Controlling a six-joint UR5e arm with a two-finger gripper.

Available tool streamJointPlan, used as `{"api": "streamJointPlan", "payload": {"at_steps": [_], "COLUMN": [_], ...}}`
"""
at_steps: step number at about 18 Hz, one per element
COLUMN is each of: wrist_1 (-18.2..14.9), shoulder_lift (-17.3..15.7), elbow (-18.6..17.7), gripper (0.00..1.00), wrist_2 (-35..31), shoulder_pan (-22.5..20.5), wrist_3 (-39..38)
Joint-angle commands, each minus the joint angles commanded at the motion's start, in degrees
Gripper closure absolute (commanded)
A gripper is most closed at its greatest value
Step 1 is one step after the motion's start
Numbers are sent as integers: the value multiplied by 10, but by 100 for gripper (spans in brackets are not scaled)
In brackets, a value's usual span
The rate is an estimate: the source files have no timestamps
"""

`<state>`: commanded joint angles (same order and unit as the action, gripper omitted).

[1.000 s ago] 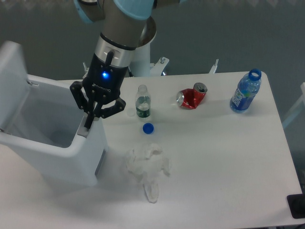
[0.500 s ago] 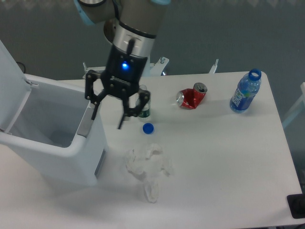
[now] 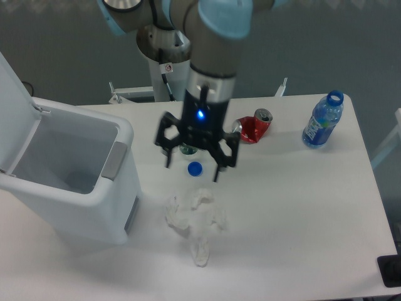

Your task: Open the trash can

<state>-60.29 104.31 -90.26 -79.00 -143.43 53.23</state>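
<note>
Trash can (image 3: 69,200) at left edge of table (image 3: 301,238), lid up, gripper (image 3: 192,167) over the middle w/ fingers wide apart, bottle cap (image 3: 195,168) under it, tissue (image 3: 193,219) nearer front edge, can (image 3: 252,126) behind, bottle (image 3: 322,121) at back right corner.

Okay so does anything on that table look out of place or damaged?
Yes. The red can is crushed and lies on its side. A blue cap sits loose on the table, and the blue bottle stands capped. A crumpled tissue lies near the open trash can.

white trash can (image 3: 75,207) with grey tab, red can (image 3: 252,128), blue bottle (image 3: 322,121), blue cap (image 3: 195,168).
</note>
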Motion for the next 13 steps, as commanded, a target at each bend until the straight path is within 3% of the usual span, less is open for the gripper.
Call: {"api": "streamJointPlan", "payload": {"at_steps": [3, 7, 9, 13], "wrist_1": [0, 0, 0, 3], "shoulder_lift": [56, 120, 133, 134], "elbow": [16, 56, 69, 57], "gripper": [0, 0, 0, 0], "wrist_2": [-56, -100, -106, -114], "shoulder_pan": [-7, -23, -32, -40], "wrist_3": [102, 150, 179, 186]}}
